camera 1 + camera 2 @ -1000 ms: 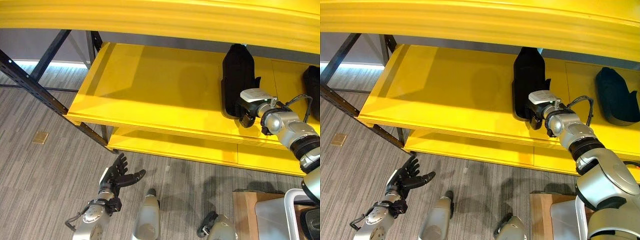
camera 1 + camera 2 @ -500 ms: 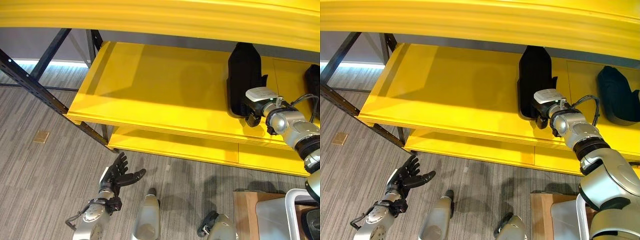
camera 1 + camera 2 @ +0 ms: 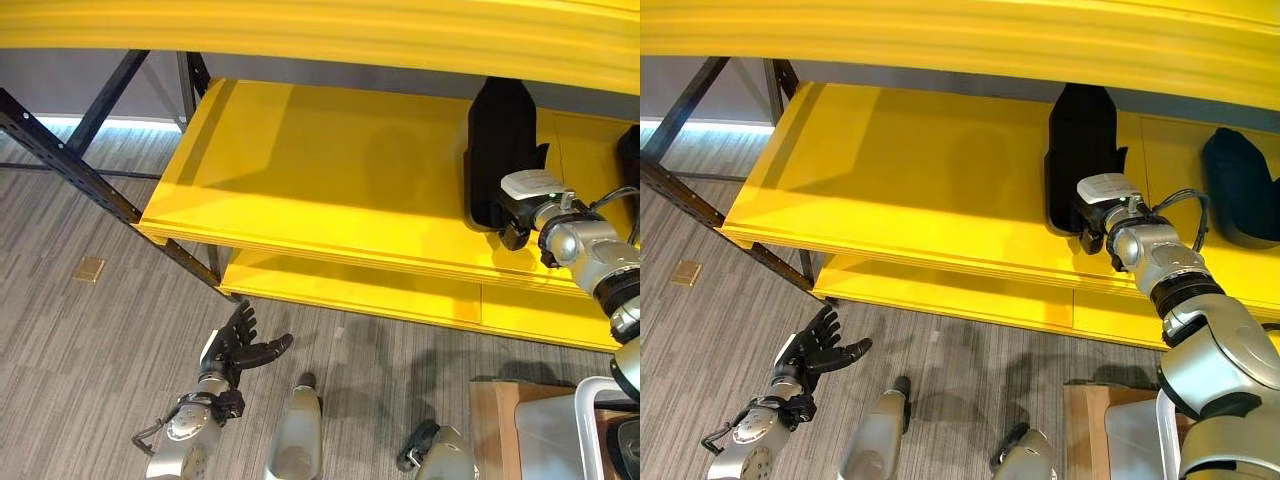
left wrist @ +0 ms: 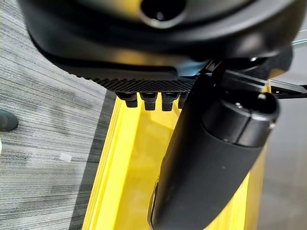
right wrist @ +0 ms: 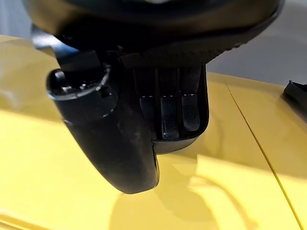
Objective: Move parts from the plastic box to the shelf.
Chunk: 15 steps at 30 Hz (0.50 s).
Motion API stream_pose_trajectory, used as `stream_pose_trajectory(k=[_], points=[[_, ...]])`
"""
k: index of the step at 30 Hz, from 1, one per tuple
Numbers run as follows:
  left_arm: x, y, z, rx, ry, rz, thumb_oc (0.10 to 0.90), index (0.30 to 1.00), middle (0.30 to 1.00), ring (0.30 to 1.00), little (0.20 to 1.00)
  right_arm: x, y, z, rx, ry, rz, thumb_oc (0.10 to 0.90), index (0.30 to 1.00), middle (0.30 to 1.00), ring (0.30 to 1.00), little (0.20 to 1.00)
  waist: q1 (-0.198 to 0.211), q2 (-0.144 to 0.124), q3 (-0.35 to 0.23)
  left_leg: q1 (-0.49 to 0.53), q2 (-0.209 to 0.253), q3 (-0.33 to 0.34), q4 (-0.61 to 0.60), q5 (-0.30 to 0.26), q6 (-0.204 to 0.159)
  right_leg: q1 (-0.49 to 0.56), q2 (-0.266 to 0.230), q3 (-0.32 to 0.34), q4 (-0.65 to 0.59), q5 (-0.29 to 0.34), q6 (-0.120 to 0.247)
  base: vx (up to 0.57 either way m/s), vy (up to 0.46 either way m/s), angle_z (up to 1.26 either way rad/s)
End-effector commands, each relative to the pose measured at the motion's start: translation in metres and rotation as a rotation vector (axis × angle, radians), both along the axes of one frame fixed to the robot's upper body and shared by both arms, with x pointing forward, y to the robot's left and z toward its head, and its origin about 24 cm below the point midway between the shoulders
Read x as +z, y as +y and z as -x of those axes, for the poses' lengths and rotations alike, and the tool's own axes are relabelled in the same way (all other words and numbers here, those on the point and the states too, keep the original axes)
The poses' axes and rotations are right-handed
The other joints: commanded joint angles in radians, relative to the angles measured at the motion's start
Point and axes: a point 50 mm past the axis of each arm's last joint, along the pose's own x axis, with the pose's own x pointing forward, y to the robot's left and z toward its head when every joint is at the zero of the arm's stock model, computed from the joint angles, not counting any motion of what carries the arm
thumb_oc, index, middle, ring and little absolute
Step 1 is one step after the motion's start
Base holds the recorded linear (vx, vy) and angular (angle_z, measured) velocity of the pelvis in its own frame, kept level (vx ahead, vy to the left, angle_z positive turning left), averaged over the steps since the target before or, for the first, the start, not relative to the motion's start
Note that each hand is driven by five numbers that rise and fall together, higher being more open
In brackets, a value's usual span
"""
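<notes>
Right hand (image 3: 1092,222) fingers curl around the black part (image 3: 1080,150) on the yellow shelf (image 3: 920,170); left hand (image 3: 812,352), below the shelf, spreads open.

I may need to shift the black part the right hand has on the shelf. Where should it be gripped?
Probably at its near end, approached from the shelf's open front. The black part lies lengthwise, its far end under the upper shelf; the right hand already holds the near end.

You're looking at a yellow shelf (image 3: 330,180) on dark metal uprights over a grey striped floor (image 3: 80,340). On it a long black part (image 3: 1080,150) lies lengthwise from back to front, with a second black part (image 3: 1240,190) well apart to its right.
</notes>
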Motion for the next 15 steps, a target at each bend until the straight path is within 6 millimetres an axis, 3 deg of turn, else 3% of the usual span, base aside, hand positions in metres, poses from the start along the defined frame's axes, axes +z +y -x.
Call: stream_pose_trajectory(k=[1, 3, 4, 15], points=[[0.0458, -0.0010, -0.0180, -0.073, -0.245, -0.022, 0.900, 1.000, 1.000, 1.000, 1.000, 0.0791, -0.0069, -0.0040, -0.036, -0.273, -0.001, 0.494, 0.432, 0.432, 0.432, 0.432, 0.027, -0.011, -0.038, 0.012, 0.041, -0.063, -0.024, -0.021, 0.016, 0.018, 0.009, 0.028, 0.022, 0.050, 0.023, -0.01, -0.006, 0.03], [0.0458, -0.0011, -0.0178, -0.070, -0.247, -0.019, 0.900, 1.000, 1.000, 1.000, 1.000, 0.0790, -0.0044, -0.0050, -0.031, -0.267, -0.003, 0.873, 0.962, 0.962, 0.962, 0.962, 0.028, -0.012, -0.037, 0.013, 0.041, -0.062, -0.028, -0.020, 0.015, 0.018, 0.010, 0.029, 0.021, 0.050, 0.023, 0.00, -0.001, 0.02], [0.0458, -0.0004, -0.0178, -0.067, -0.246, -0.020, 0.900, 1.000, 1.000, 1.000, 1.000, 0.0781, -0.0038, -0.0054, -0.030, -0.263, -0.004, 0.900, 1.000, 1.000, 1.000, 1.000, 0.029, -0.012, -0.035, 0.011, 0.040, -0.062, -0.027, -0.019, 0.015, 0.017, 0.010, 0.030, 0.022, 0.050, 0.023, 0.00, 0.000, 0.00], [0.0454, 0.0012, -0.0167, -0.061, -0.242, -0.018, 0.900, 1.000, 1.000, 1.000, 1.000, 0.0758, 0.0000, -0.0064, -0.016, -0.254, -0.021, 0.900, 1.000, 1.000, 1.000, 1.000, 0.029, -0.013, -0.028, 0.007, 0.041, -0.063, -0.022, -0.020, 0.017, 0.012, 0.013, 0.029, 0.028, 0.050, 0.021, 0.00, 0.000, 0.00]])
